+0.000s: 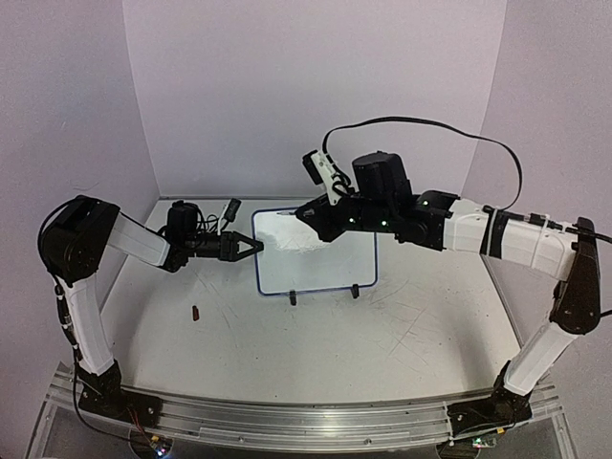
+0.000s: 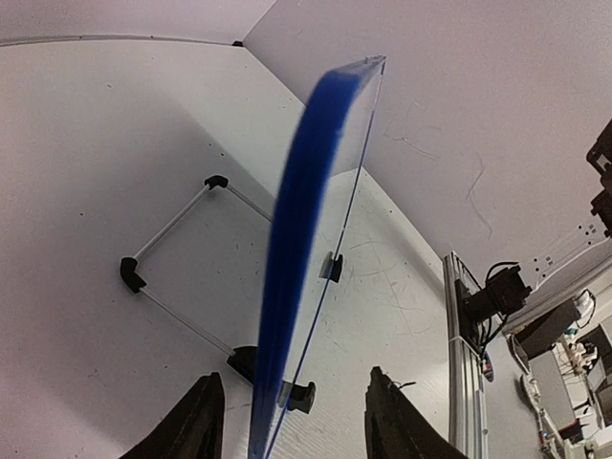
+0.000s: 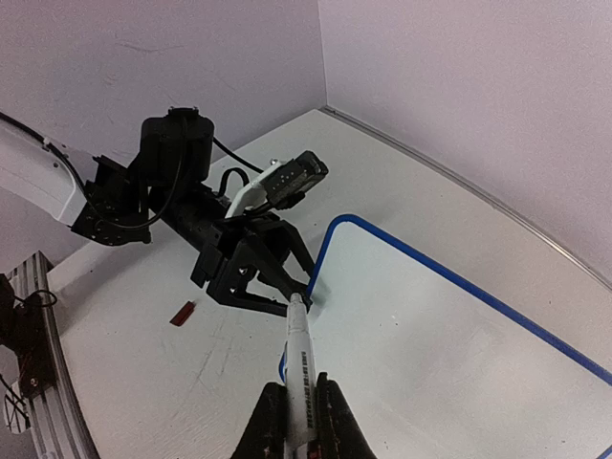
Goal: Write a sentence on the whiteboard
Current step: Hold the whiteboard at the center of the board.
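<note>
The whiteboard (image 1: 325, 263) stands tilted on two black clip feet (image 1: 294, 298) in the middle of the table, with a thin blue frame (image 2: 296, 239) and a blank white face (image 3: 430, 335). No sentence is in view on it. My left gripper (image 1: 258, 246) is open at the board's left edge. Its fingers straddle the blue frame with gaps on both sides in the left wrist view (image 2: 293, 376) and the right wrist view (image 3: 301, 292). My right gripper (image 1: 304, 216) (image 3: 298, 384) is shut on a white marker (image 3: 299, 354). The marker tip is at the board's upper left corner, close to the left gripper's fingertips.
A small red piece (image 1: 195, 312) (image 3: 182, 314) lies on the table left of the board. A thin wire stand with black corner caps (image 2: 177, 253) sits behind the board. Pale walls close the back and sides. An aluminium rail (image 1: 306, 421) runs along the near edge.
</note>
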